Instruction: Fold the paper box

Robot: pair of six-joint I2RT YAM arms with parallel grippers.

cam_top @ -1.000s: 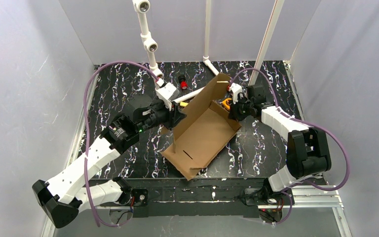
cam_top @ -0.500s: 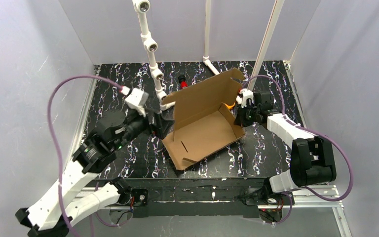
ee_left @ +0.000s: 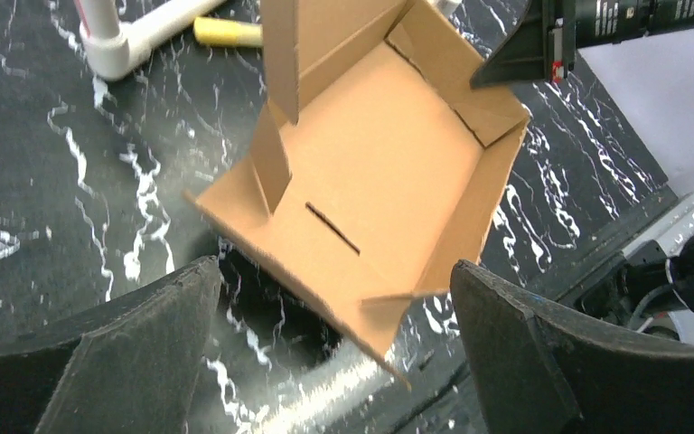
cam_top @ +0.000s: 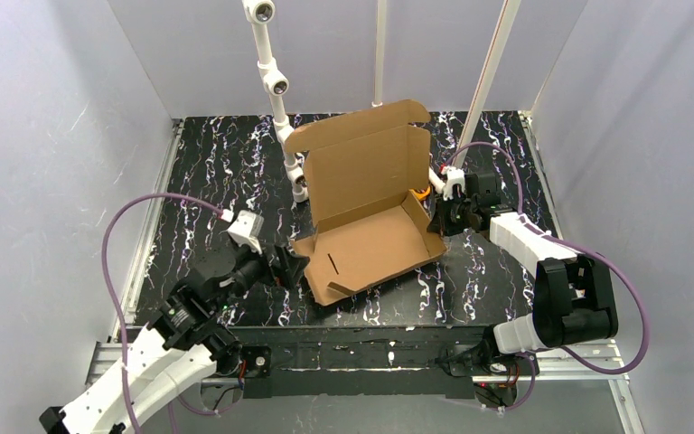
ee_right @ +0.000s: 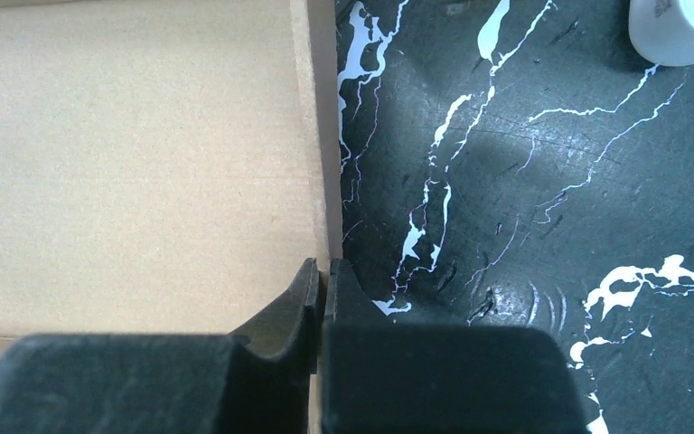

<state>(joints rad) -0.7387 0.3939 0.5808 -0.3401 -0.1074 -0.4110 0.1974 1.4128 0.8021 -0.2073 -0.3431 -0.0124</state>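
Note:
The paper box [cam_top: 370,244] lies open in the middle of the table, its lid [cam_top: 361,163] standing up at the back. In the left wrist view the paper box [ee_left: 389,172] shows one short side flap raised and a slot in its floor. My left gripper [cam_top: 291,267] hangs open just off the box's near left corner, with nothing between its fingers [ee_left: 126,362]. My right gripper [cam_top: 438,217] is shut on the box's right side wall. The right wrist view shows its fingertips [ee_right: 312,280] pinching the cardboard edge of the box [ee_right: 135,163].
A white PVC pipe frame [cam_top: 280,99] rises behind the box, with a pipe elbow [ee_left: 113,41] and a yellow item [ee_left: 226,32] at its foot. An orange object [cam_top: 420,192] lies by the right gripper. A white cylinder [ee_right: 687,27] stands on the black marbled table [cam_top: 217,181].
My left gripper opened, let go of the box and pulled back toward the near left. The box turned and its lid swung up toward the back. The right gripper kept its grip.

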